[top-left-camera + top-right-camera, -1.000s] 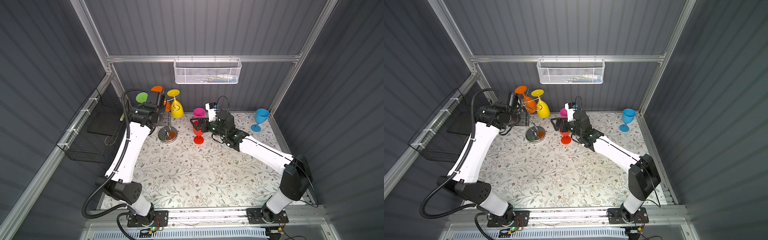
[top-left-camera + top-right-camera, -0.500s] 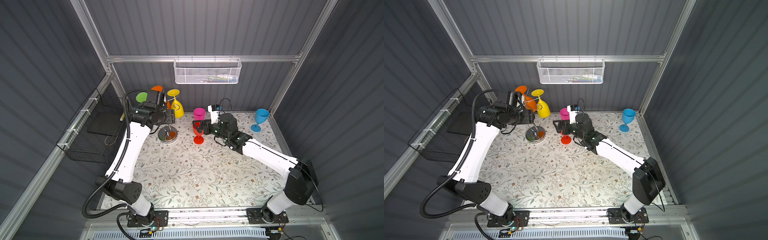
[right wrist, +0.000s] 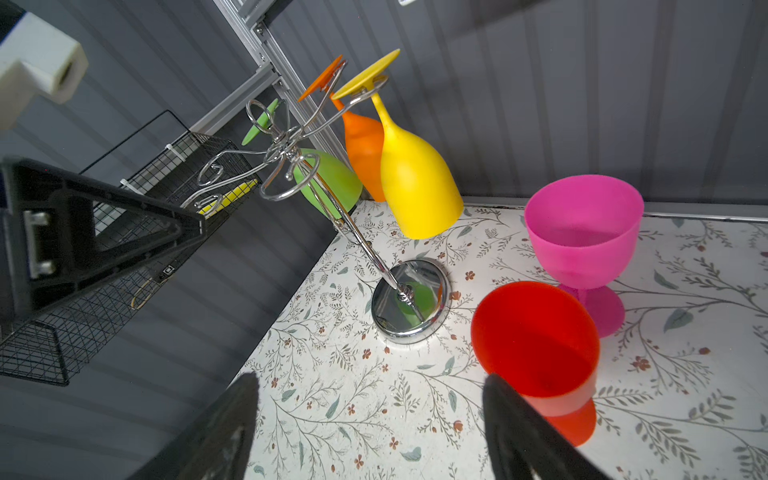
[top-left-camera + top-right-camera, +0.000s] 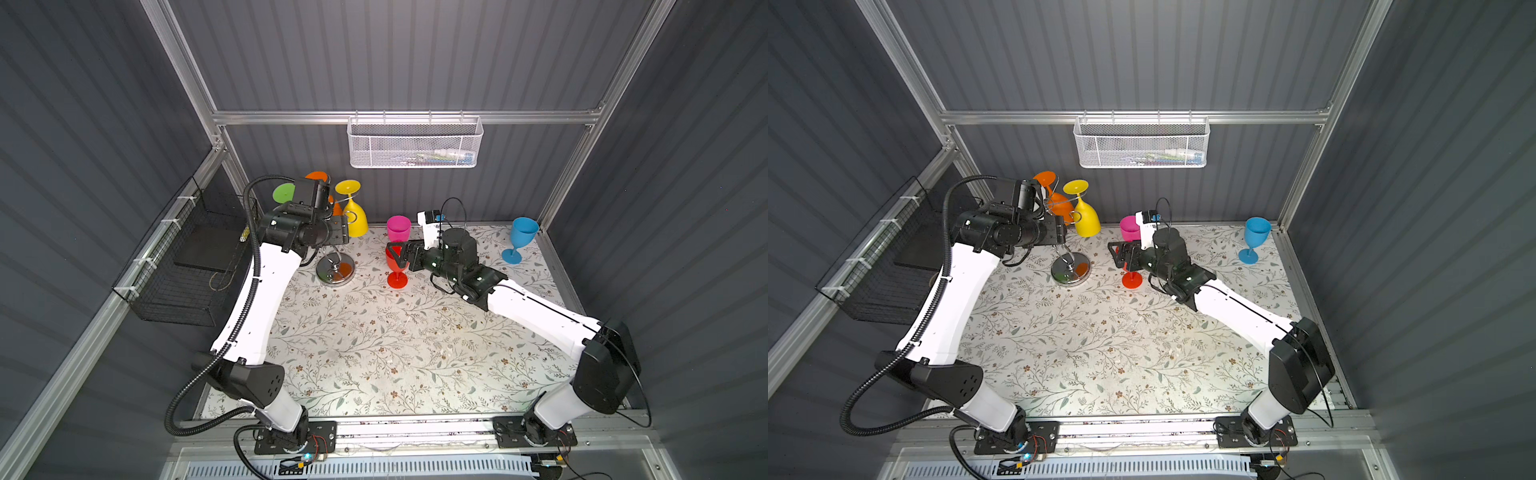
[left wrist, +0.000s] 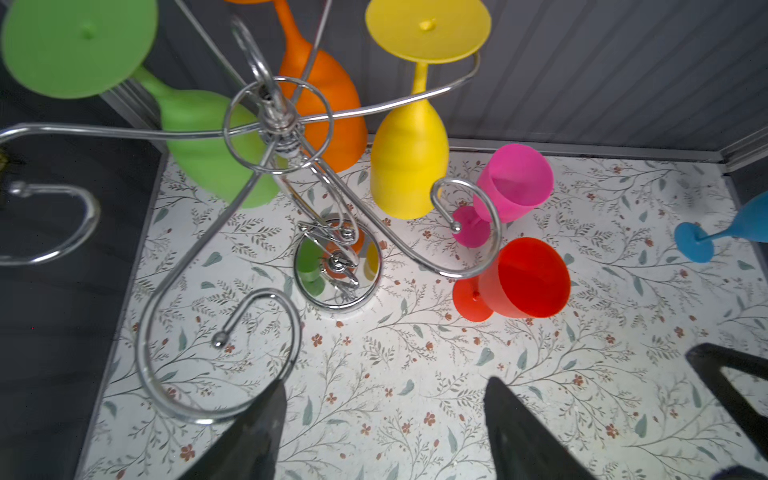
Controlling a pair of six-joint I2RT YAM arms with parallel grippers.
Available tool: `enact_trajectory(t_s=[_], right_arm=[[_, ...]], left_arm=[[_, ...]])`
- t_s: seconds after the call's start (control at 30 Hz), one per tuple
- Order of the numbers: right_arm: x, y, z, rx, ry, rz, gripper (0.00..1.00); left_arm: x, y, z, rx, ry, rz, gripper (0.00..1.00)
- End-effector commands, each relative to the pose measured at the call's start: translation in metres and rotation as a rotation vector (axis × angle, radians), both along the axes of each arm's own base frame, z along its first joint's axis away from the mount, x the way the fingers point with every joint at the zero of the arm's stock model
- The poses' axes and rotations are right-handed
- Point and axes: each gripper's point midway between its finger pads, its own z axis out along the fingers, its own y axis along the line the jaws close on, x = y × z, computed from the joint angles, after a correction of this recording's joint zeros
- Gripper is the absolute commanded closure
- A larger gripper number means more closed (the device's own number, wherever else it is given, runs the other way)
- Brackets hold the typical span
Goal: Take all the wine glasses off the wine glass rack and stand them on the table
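Your wine glass rack [image 5: 278, 120] holds the green glass [image 5: 208, 158], orange glass [image 5: 340, 141] and yellow glass [image 5: 409, 174]. The red glass [image 5: 528, 278] stands off it on the worktop [image 5: 415, 395]. Left jaws and right jaws stand released and empty, so by my judgement you have three left.

**Floral Tabletop Carrying One Rack and Three Glasses**

The white tabletop [image 4: 374, 353], printed with leafy sprigs and small flowers, is bearing four things, all towards its back edge. The wine glass rack [image 4: 335, 272] is standing on its round mirrored base at the back left. A red glass [image 4: 397, 280] is standing upright near that base, with a pink glass [image 4: 398, 228] sitting upright just behind it. A blue glass [image 4: 521, 235] is standing well apart in the back right corner.
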Motion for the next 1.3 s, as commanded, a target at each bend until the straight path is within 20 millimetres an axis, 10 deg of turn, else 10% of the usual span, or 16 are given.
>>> enact_trajectory(t_s=[0.0,0.57,1.27], right_arm=[[-0.003,-0.002,0.007,0.003,-0.029,0.001,0.16],[-0.007,-0.004,0.01,-0.003,-0.045,0.003,0.15],[-0.006,0.006,0.016,0.034,-0.025,0.038,0.15]], left_arm=[[0.002,0.026,0.0,0.082,0.01,0.066,0.24],[0.025,0.087,-0.01,0.044,0.046,0.176,0.24],[0.081,0.093,-0.001,0.004,0.003,0.183,0.24]])
